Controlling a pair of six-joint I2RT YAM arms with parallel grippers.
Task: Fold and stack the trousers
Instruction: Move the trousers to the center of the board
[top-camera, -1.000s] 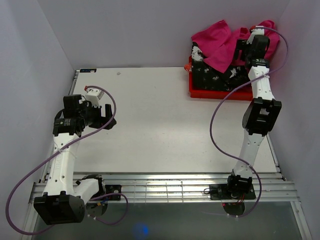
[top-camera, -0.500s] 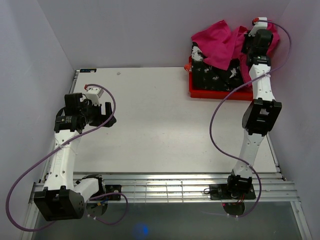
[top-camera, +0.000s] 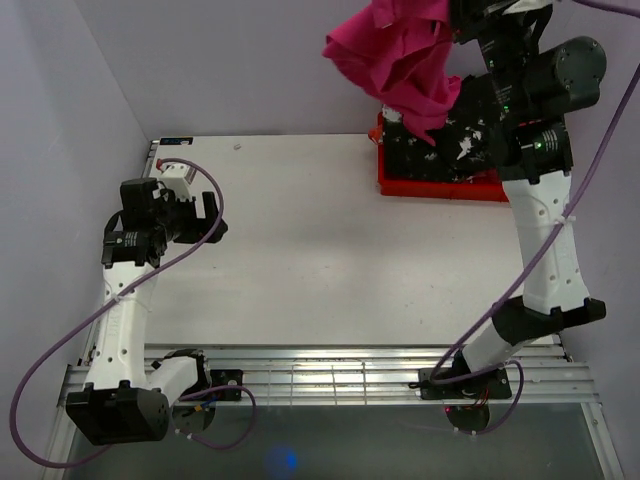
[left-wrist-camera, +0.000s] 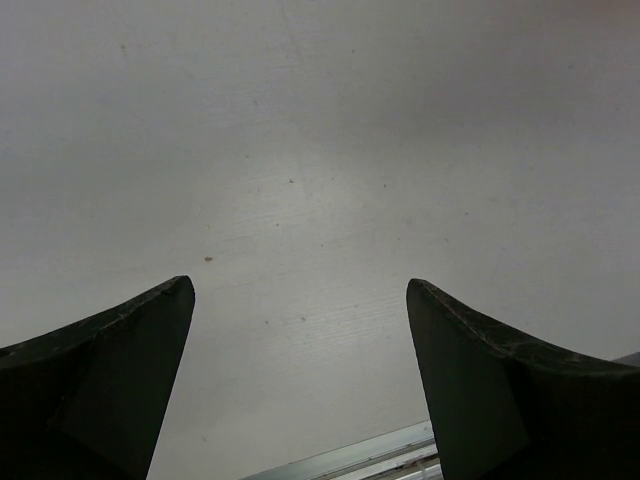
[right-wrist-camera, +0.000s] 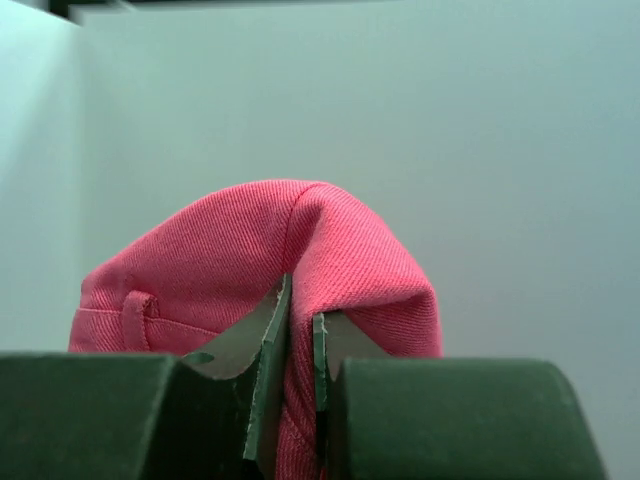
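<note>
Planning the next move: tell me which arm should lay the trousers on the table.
Right. The right tool is shut on the trousers, which hang above the red crate. The left tool is open over the table, holding nothing.

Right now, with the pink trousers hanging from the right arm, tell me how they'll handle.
Floppy, probably: the magenta-pink cloth trousers hang in loose folds from one pinch, so they will likely sway. Likely light for their bulk: a thin fold between the shut right jaws seems to carry them. The lowest folds may snag the red plastic crate.
</note>
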